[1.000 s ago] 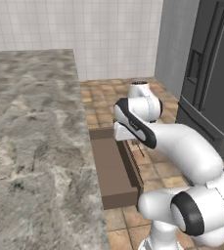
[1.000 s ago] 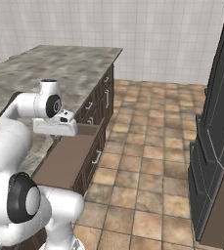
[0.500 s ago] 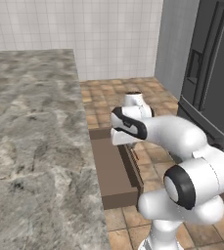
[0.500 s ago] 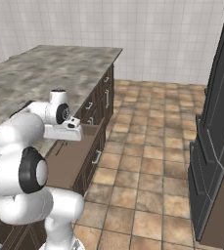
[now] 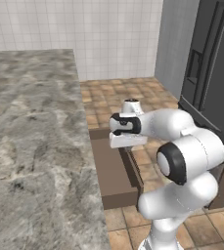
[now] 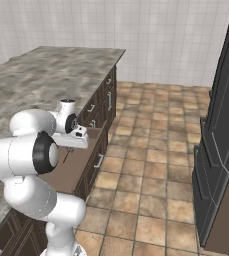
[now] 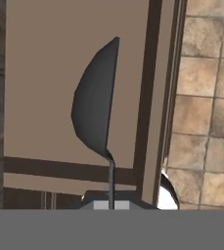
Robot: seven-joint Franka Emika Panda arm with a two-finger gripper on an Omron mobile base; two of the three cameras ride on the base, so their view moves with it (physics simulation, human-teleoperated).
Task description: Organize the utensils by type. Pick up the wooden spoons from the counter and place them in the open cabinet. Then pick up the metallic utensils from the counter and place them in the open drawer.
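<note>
A: Where is the white arm's two-finger gripper (image 7: 111, 204) located?

B: It is positioned over the wide shallow dark brown drawer (image 5: 114, 168), which is pulled out from under the grey-brown marbled stone counter (image 5: 33, 141). In the right base view the hand is seen above the drawer's (image 6: 72, 165) flat lighter-brown bottom, beside the counter's (image 6: 46, 75) thick edge.

A: What state is the gripper in?

B: The jaws are clenched on the stem of a thin dark utensil (image 7: 96, 105). In the hand view the stem is seen rising from between the closed fingertips, and the dark curved head is presented edge-on above the drawer's (image 7: 45, 73) floor.

A: Is the utensil resting on the drawer?

B: No, it is held up above the drawer's floor. In the right base view it appears as a thin dark line (image 6: 66, 155) hanging below the hand.

A: What lies beside the drawer?

B: A brown tiled floor (image 7: 206, 107) is seen past the drawer's front wall. A dark tall refrigerator (image 5: 211, 68) stands across the aisle.
</note>
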